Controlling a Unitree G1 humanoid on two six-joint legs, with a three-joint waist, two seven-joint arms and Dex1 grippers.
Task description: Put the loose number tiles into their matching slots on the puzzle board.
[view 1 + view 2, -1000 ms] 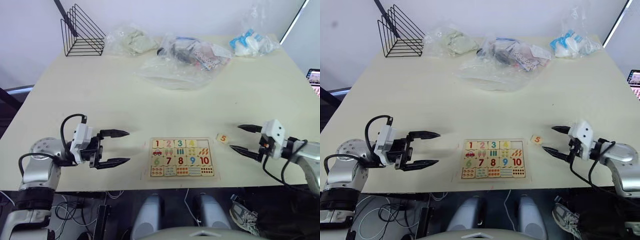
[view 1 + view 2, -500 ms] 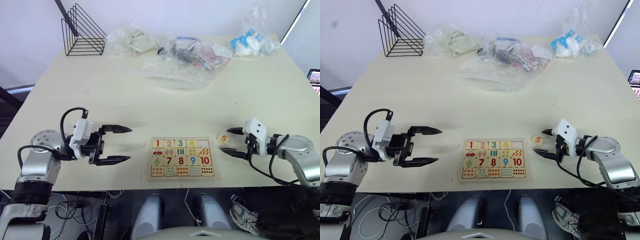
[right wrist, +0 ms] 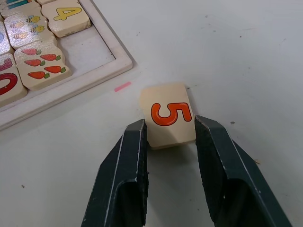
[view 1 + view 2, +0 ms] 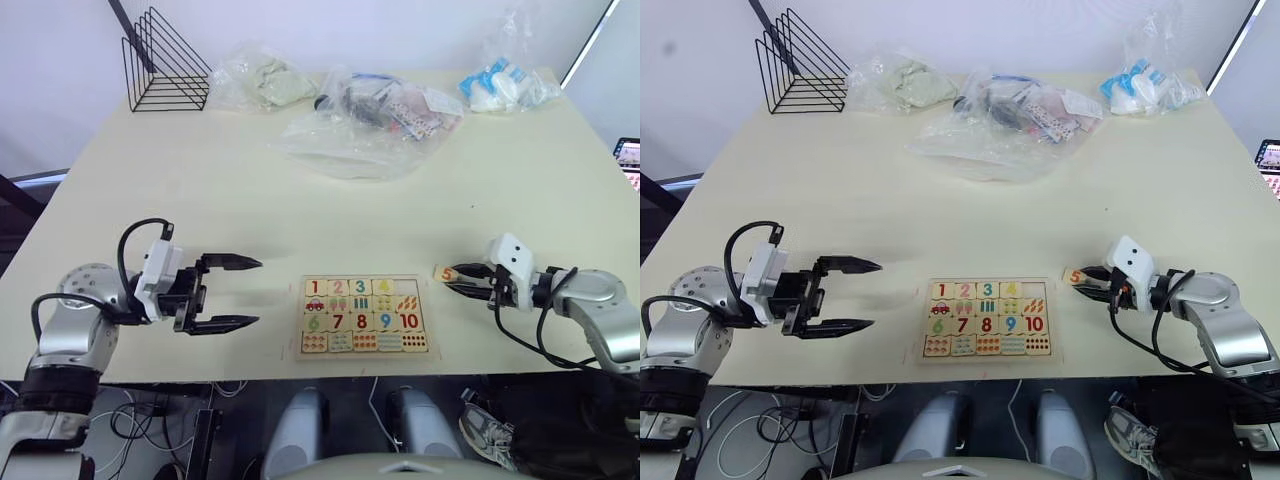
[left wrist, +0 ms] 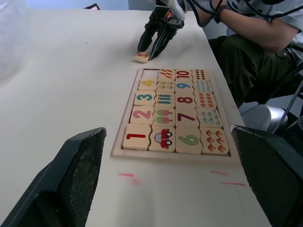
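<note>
Right claw (image 3: 168, 163) brackets the 5 tile (image 3: 168, 115), one finger on each side of it; the fingers look to be touching its edges, though real pinching is hard to confirm. That tile lies flat on the surface (image 4: 300, 190), just beside the board's (image 4: 365, 316) far right corner. On the board, tiles 1 to 4 sit in the top row, and the slot (image 3: 90, 49) next to the 4 is bare. Left claw (image 4: 238, 293) is spread wide, holding nothing, and hovers to the left of the board, apart from it. Plastic bags (image 4: 365, 115) and a wire rack (image 4: 165, 65) stand along the far edge.
</note>
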